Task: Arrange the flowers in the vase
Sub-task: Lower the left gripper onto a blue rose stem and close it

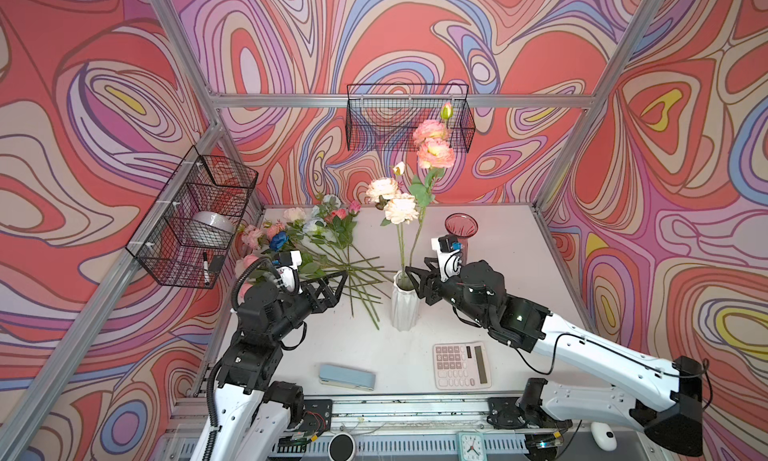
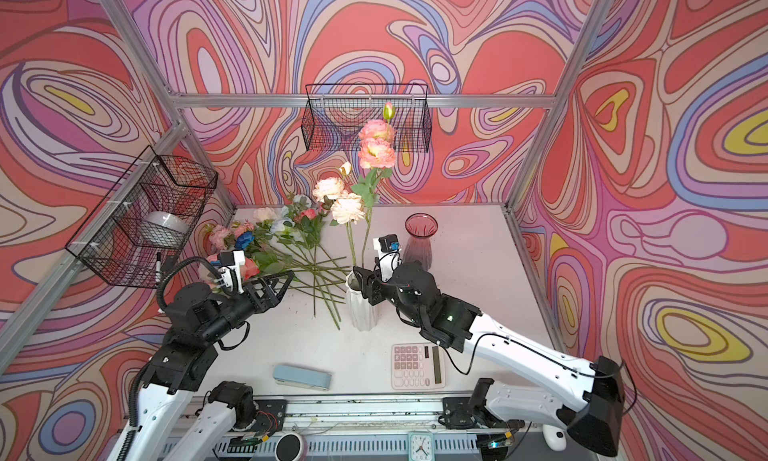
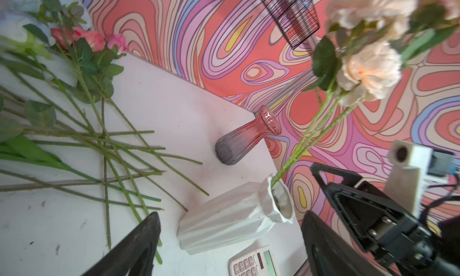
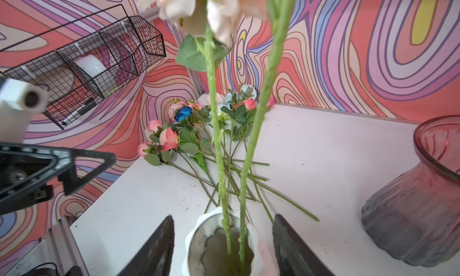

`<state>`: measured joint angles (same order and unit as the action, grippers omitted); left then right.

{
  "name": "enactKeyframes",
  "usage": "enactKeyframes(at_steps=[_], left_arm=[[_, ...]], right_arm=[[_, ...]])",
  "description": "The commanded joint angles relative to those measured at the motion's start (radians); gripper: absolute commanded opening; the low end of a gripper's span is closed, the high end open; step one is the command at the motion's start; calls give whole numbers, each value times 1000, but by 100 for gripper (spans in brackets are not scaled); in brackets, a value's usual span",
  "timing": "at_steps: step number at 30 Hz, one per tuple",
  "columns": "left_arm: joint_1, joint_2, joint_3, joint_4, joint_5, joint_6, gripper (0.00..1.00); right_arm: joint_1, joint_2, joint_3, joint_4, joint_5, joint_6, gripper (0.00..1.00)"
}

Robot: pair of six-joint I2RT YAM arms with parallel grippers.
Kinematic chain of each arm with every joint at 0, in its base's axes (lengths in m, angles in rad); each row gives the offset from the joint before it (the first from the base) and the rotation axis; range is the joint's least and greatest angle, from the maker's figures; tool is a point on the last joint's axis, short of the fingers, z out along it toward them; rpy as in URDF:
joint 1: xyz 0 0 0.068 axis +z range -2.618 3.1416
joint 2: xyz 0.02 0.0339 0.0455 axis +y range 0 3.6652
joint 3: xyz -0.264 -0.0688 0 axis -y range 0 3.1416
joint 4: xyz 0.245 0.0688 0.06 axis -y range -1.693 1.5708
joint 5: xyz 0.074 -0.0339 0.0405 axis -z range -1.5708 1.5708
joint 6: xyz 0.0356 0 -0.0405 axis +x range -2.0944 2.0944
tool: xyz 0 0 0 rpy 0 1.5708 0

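Right gripper (image 4: 223, 215) stands released astride the vase (image 4: 199, 225), whose flowers (image 4: 179, 6) show blurred, cropped.

Upright mid-table: white ribbed vase (image 1: 404, 309), holding two long green stems, cream blooms (image 1: 401, 209) low, peach-pink blooms (image 1: 435, 153) higher. Lying heaped at far left, stems crossing toward the vase: loose flowers (image 1: 320, 234), pink, peach, cream, pale blue, one deep blue head (image 1: 278, 241).

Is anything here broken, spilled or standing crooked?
Nothing is spilled or broken. The white vase stands upright with two stems in it, but its inner rim looks stained grey. The other flowers lie in a loose heap on the table.
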<state>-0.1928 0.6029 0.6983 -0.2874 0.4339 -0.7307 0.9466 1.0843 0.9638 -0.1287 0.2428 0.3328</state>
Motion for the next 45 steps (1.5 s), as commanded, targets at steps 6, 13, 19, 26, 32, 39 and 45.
enactKeyframes(at_steps=[6, 13, 19, 26, 32, 39, 45], left_arm=[[-2, 241, -23, 16, -133, -79, 69], [-3, 519, -33, 226, -196, -150, 57], [2, 722, 17, 313, -285, -173, 58], [53, 894, 50, 454, -274, -246, 60], [64, 1013, 114, 509, -230, -270, 49], [65, 1110, 160, 518, -231, -282, 42], [64, 1162, 202, 496, -245, -268, 31]], right_arm=[[5, -133, -84, -4, -53, 47, 56], [5, -181, -106, -2, -44, 54, 37], [5, -200, -122, 0, -39, 61, 35], [6, -223, -132, -2, -31, 60, 32], [6, -240, -141, -11, -12, 54, 31], [6, -248, -142, -16, 4, 44, 30], [6, -248, -143, -19, 10, 37, 29]])
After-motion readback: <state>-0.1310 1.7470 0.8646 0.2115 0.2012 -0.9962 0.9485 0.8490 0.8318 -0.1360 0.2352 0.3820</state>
